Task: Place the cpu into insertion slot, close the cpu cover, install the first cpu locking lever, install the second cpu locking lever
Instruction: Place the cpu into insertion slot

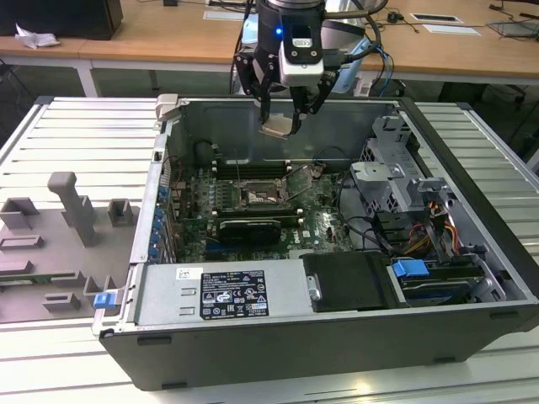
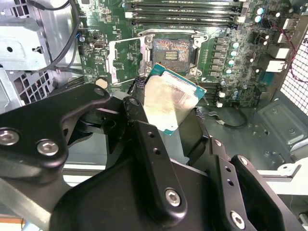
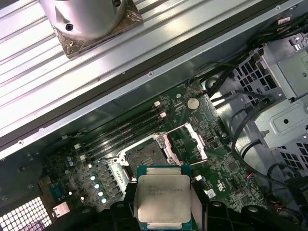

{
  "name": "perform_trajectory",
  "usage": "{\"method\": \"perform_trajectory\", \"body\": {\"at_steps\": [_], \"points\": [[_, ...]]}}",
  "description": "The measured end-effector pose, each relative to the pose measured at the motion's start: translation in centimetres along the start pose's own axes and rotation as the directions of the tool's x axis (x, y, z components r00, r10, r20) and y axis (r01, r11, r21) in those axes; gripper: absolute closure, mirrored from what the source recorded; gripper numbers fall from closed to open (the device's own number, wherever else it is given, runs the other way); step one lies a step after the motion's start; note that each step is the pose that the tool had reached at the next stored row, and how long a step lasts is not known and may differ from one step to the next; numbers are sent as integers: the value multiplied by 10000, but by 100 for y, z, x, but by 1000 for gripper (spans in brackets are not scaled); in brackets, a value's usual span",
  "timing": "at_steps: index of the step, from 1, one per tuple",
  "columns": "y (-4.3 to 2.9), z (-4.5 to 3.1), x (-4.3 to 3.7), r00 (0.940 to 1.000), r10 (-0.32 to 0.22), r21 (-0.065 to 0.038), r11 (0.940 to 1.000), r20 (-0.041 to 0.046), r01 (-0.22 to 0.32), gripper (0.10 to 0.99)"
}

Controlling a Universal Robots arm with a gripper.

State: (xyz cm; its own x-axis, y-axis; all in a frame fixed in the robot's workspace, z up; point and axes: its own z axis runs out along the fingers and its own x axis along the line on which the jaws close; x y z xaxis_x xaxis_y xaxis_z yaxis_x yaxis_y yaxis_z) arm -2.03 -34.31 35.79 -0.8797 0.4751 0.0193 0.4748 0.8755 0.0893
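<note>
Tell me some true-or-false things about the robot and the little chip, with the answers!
1. The gripper holds the cpu. True.
2. The cpu sits in the insertion slot. False: the slot is empty and the cpu hangs above the board in the gripper.
3. The cpu cover is flipped open beside the slot. True.
4. The computer case is closed up. False: its side is open and the green circuit board shows inside.
</note>
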Motion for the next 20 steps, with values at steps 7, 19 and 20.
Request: {"method": "perform_trajectory", "body": {"at_steps": [7,19,20], "points": [[0,0,0,9998,203,-4,9998,18,-203,561],[0,2,0,9983,587,-12,9983,53,-587,561],[0,2,0,9981,617,-13,9981,55,-617,561]]}}
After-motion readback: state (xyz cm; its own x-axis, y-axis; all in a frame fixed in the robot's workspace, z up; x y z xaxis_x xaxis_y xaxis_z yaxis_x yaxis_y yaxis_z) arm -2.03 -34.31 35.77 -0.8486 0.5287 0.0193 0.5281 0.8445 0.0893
